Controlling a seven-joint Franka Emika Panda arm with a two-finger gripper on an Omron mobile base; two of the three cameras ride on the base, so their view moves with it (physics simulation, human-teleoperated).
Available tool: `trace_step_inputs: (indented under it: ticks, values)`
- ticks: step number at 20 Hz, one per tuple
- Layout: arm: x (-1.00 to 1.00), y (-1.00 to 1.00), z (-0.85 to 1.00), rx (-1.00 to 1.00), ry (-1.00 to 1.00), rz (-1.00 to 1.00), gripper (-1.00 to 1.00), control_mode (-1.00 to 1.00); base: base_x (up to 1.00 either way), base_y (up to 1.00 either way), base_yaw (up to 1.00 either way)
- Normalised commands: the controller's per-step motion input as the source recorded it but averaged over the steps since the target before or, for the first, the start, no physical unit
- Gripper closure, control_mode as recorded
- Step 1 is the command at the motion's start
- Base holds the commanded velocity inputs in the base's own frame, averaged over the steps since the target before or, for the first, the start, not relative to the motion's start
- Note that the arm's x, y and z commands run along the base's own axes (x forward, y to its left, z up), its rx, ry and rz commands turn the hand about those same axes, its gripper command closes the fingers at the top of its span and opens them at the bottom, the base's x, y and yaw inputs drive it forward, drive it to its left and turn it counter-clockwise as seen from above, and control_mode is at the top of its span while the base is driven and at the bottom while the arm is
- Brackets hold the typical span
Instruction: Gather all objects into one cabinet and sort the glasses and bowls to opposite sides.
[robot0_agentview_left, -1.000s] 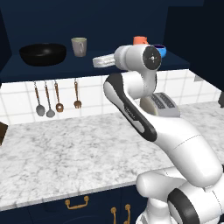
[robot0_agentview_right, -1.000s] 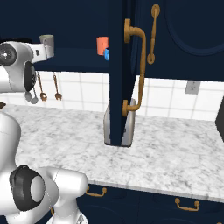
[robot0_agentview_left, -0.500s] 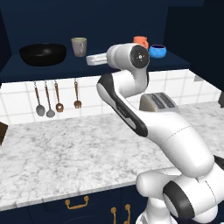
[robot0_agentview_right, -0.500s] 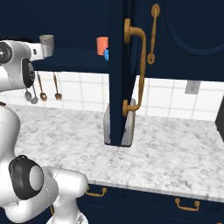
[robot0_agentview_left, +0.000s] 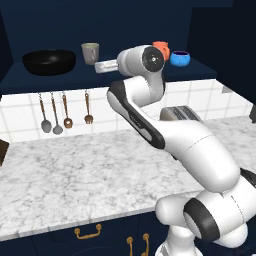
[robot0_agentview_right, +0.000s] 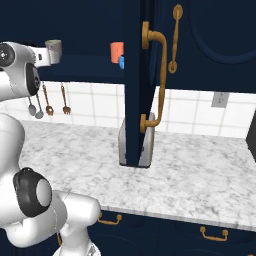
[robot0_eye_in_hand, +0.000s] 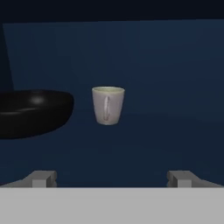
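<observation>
Marble worktop (robot0_agentview_left: 75, 175) lies nearest you in both base views, grey-veined and white, with the silver toaster (robot0_agentview_left: 181, 114) partly behind the arm in the left one. From the right base view you get what the left cannot give: the open navy cabinet door (robot0_agentview_right: 141, 80) edge-on with its brass handle, hiding most of the toaster. Above the tiled wall with its hanging copper spoons (robot0_agentview_left: 64, 112), your end effector (robot0_eye_in_hand: 111, 178) sits level with the navy shelf (robot0_agentview_left: 75, 77), its fingers spread wide apart and holding nothing. Ahead in the hand view stands the grey-beige cup (robot0_eye_in_hand: 107, 105), upright, with the black bowl (robot0_eye_in_hand: 33, 111) just beside it. Farther along the shelf, the left base view shows the orange cup (robot0_agentview_left: 162, 49) and blue bowl (robot0_agentview_left: 179, 58) close together.
</observation>
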Motion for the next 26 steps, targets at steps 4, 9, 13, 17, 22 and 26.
trace_step_inputs:
  ticks: [4,9,13,17,22,26]
  values:
    - [0.41,0.15,0.03,0.00,0.07,0.00,-1.00,-1.00,0.00,0.00,0.00]
    - [0.40,0.13,0.01,0.00,0.07,0.00,-1.00,-1.00,0.00,0.00,0.00]
    - [0.30,0.15,0.00,0.00,0.05,0.00,-1.00,-1.00,0.00,0.00,0.00]
    - [0.30,0.21,0.00,0.00,0.01,0.00,-1.00,-1.00,0.00,0.00,0.00]
    - [0.19,0.15,-0.01,0.00,0.00,0.00,-1.00,-1.00,0.00,0.00,0.00]
    - [0.14,0.00,0.00,0.00,0.00,0.00,-1.00,-1.00,0.00,0.00,0.00]
